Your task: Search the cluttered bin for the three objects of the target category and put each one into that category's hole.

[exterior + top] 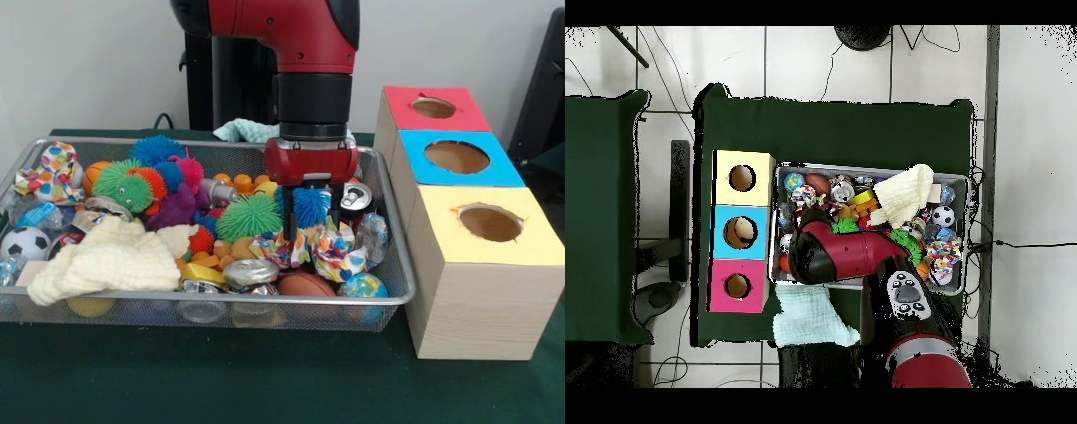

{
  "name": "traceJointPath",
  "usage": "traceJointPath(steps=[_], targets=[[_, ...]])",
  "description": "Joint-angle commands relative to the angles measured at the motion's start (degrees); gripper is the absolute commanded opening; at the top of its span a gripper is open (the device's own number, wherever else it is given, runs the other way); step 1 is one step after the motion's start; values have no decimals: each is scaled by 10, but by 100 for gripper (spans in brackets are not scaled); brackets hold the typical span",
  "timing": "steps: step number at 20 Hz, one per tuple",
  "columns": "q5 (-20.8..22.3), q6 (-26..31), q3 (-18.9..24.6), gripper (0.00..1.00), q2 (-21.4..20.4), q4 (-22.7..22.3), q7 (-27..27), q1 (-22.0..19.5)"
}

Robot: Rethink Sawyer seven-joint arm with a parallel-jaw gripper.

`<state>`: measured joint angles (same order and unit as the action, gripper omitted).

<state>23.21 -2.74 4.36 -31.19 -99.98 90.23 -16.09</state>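
Observation:
The wire mesh bin (221,300) lies on the green table, full of toys; it also shows in the overhead view (865,168). My gripper (311,228) hangs inside the bin's right part, fingers closed around a blue spiky ball (311,205) just above the clutter. In the overhead view the red arm (840,255) hides the gripper. Three wooden boxes stand right of the bin, each with a round hole: red top (433,106), blue top (456,157), yellow top (490,221).
The bin holds a cream knitted cloth (110,256), a green spiky ball (249,215), a soccer ball (25,241), crushed cans (250,272), patterned cloth bundles (340,252) and a small globe ball (362,286). A mint cloth (805,315) lies behind the bin.

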Motion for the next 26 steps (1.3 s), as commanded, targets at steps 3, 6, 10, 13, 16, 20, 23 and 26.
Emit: traceJointPath(steps=[3, 6, 10, 13, 16, 20, 23, 26], targets=[[-17, 42, 8, 100, 15, 26, 74, -5], [-18, 33, -2, 100, 12, 17, 80, 0], [-19, 43, -5, 100, 5, 21, 75, 3], [-15, 57, 6, 100, 5, 23, 65, -11], [-19, 69, -2, 100, 6, 20, 66, -12], [-3, 49, 4, 100, 9, 20, 57, -26], [12, 36, 20, 100, 24, 33, 45, -44], [19, 38, 21, 100, 29, 45, 35, -49]])
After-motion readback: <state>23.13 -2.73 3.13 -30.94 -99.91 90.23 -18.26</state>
